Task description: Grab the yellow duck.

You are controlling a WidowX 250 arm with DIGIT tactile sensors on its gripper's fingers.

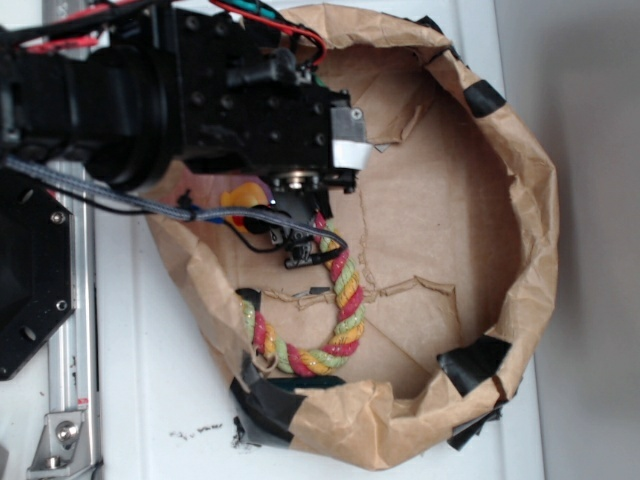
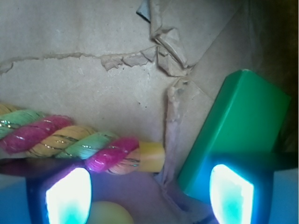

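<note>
Pincer point(image 2: 149, 193) hangs with fingers spread wide, empty | yellow duck point(image 2: 105, 213) low between them, nearer the left pad, beside braided rope point(image 2: 70, 144) | green block point(image 2: 236, 123) crowds the right | best to centre over duck, descend, avoid snagging rope.

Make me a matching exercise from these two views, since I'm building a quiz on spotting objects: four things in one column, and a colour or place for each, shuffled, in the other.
Things:
1. yellow duck
2. braided rope
3. green block
4. paper bin

Descriptions:
A. solid green, beside the gripper's right-hand finger in the wrist view
B. crumpled brown wall patched with black tape
C. mostly hidden under the arm, only a yellow and red patch showing
D. twisted pink, green and yellow strands, curved on the bin floor

Pairs: 1-C, 2-D, 3-A, 4-B
</note>
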